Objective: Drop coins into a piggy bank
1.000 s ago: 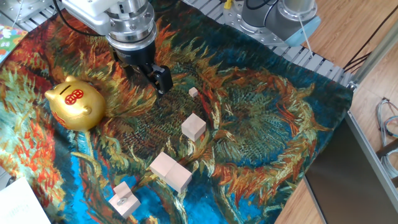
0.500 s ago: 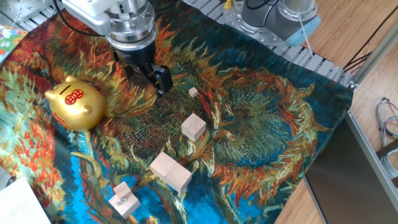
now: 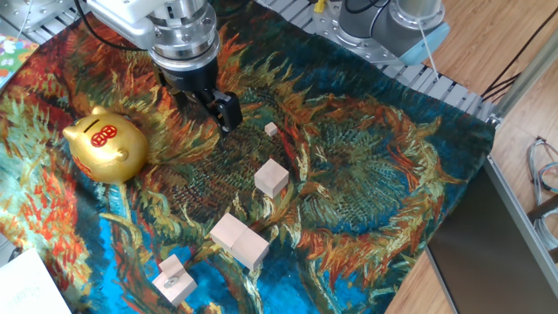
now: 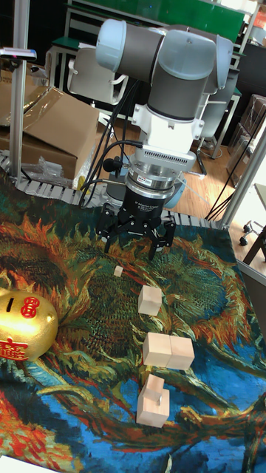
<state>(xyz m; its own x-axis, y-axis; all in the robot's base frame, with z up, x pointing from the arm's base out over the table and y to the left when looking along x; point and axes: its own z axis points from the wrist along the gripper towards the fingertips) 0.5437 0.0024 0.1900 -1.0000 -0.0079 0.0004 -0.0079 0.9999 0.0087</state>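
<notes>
Tall fixed view: hand [image 4: 134, 247] spread wide, unmoved since earlier, piggy bank [image 4: 26, 325] likewise.

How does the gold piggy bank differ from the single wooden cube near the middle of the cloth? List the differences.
The piggy bank is shiny gold with a red emblem; the wooden cube is plain pale wood. The piggy bank is rounded, while the wooden cube is flat-faced and sharp-edged. The piggy bank is clearly the larger of the two. Both sit on the painted cloth.
</notes>
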